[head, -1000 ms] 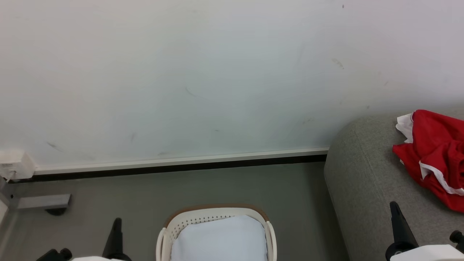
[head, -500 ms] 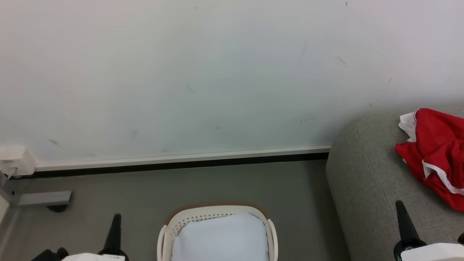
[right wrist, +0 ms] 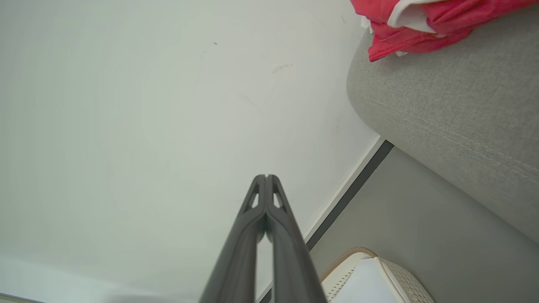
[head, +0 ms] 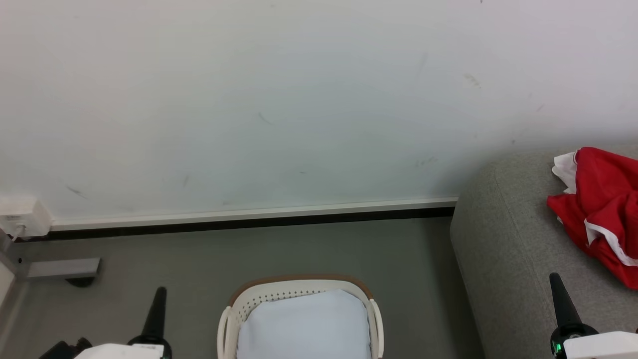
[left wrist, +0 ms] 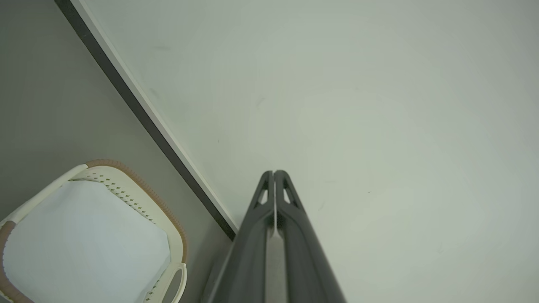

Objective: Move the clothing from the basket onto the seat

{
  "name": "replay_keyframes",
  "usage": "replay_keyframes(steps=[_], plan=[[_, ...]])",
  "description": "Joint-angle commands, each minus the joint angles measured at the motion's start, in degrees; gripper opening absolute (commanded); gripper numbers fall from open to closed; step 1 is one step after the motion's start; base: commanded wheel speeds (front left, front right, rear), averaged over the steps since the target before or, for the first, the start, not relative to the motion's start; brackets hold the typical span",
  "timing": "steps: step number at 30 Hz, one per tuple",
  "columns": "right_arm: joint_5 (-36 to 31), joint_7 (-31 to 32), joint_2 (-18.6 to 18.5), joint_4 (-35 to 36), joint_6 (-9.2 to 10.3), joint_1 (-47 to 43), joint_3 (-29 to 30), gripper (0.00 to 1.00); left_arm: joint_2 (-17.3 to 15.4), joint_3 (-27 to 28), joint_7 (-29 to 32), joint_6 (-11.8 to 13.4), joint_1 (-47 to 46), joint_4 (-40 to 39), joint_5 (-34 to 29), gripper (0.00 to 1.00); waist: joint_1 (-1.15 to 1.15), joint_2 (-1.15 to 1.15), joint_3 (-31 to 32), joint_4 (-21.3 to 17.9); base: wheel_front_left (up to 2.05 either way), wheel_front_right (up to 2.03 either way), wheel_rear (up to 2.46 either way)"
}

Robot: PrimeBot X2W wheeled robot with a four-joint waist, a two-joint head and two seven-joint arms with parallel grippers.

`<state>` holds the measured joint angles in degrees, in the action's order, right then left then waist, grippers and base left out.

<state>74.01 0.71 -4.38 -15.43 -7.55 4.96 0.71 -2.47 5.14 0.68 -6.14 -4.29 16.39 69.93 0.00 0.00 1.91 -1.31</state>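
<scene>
The red clothing (head: 600,204) with white trim lies crumpled on the grey seat (head: 503,239) at the right; its edge also shows in the right wrist view (right wrist: 421,25) on the seat (right wrist: 454,105). The cream basket (head: 299,289) with a brown rim stands on the floor at bottom centre, only its white liner (head: 304,324) visible inside. My left gripper (head: 159,291) is shut with nothing in it, left of the basket. My right gripper (head: 556,279) is shut, holds nothing, and stands in front of the seat. Both wrist views show fingers pressed together (left wrist: 274,173), (right wrist: 266,176).
A pale wall (head: 249,99) with a white and black skirting board (head: 249,219) runs behind the basket. A white box (head: 20,217) and a grey bracket (head: 62,269) sit at the far left. Grey floor (head: 299,249) lies between basket and wall.
The head view has drifted slightly, so wall, seat and basket sit a little higher and more to the right. Both grippers stay shut; the clothing has not moved on the seat.
</scene>
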Motion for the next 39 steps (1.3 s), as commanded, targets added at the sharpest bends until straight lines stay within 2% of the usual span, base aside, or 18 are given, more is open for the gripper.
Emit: replay_keyframes(steps=[1,39], plan=[[1.4,0.4,-0.1,0.7,0.07,1.4,0.7,0.00,-0.5,0.3,0.4,-0.5,-1.2,-0.7,2.0,0.00,0.00,0.00,-0.1,0.0,0.00,0.00,0.00],[15.5,5.0,1.3,1.5,0.11,1.5,5.1,0.00,-0.6,1.3,5.1,-1.4,-2.1,-2.1,19.2,0.00,0.00,0.00,-1.7,1.0,0.00,0.00,0.00]])
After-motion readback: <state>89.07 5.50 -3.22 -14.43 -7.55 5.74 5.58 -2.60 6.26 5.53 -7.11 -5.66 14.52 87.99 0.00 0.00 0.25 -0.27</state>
